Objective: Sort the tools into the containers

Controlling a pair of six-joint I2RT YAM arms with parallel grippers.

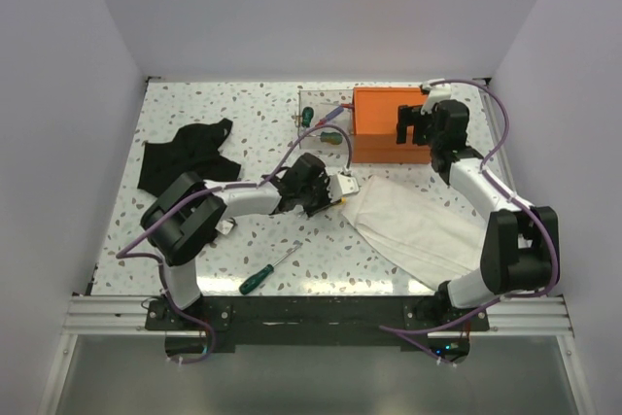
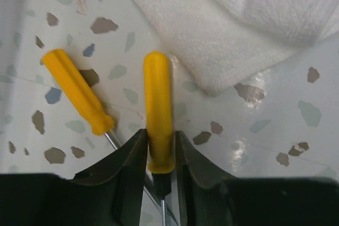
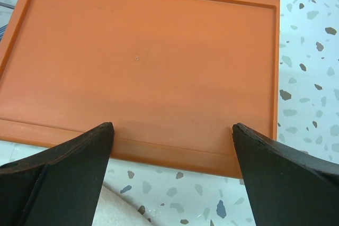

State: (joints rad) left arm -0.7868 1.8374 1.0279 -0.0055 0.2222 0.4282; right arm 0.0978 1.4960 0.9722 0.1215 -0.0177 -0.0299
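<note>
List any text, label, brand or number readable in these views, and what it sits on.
No readable text in any view.
orange box: top plain, unmarked.
held yellow screwdriver: handle shows no print.
loose yellow screwdriver: handle shows no print.
white towel: blank.
green screwdriver: too small to tell.

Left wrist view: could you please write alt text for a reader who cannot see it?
The left hand clamps the handle of a yellow screwdriver over a speckled table. A second yellow screwdriver lies apart to its left; a white towel fills the upper right.
</note>
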